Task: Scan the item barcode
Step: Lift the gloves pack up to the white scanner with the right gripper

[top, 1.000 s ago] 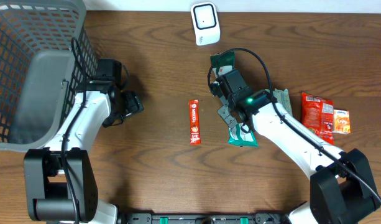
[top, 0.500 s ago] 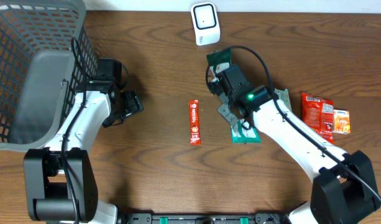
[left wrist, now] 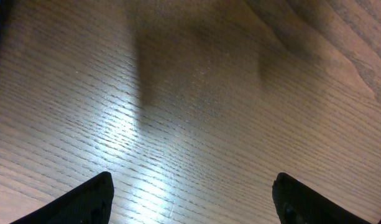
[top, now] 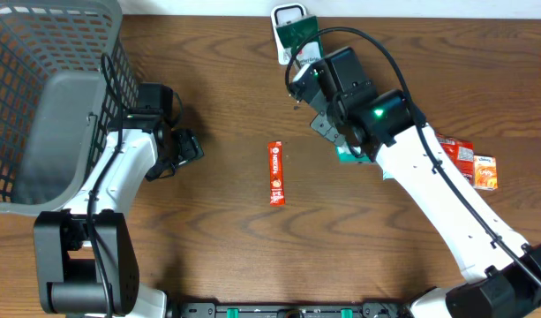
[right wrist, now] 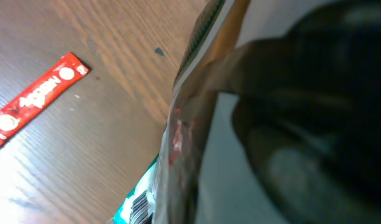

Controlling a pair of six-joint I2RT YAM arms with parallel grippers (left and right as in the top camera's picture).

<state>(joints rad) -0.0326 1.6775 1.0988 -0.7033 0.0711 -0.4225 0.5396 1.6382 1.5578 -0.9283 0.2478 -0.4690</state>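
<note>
A dark green packet (top: 296, 34) hangs over the lower part of the white scanner (top: 285, 12) at the table's far edge. My right gripper (top: 304, 58) is shut on the packet's middle. In the right wrist view the held packet (right wrist: 196, 118) fills most of the picture, blurred and edge-on, and hides the fingers. My left gripper (top: 187, 147) stands open low over bare wood, left of centre, with nothing between its fingers (left wrist: 84, 202).
A red stick sachet (top: 275, 172) lies mid-table, seen too as the sachet (right wrist: 35, 99) in the right wrist view. The held packet's teal end (top: 348, 155), with a barcode (right wrist: 139, 208), shows under the right arm. Red and orange packets (top: 460, 159) lie right. A grey basket (top: 41, 106) stands left.
The right arm has carried the green packet away from me, from mid-table up to the scanner. The left arm has not moved.
</note>
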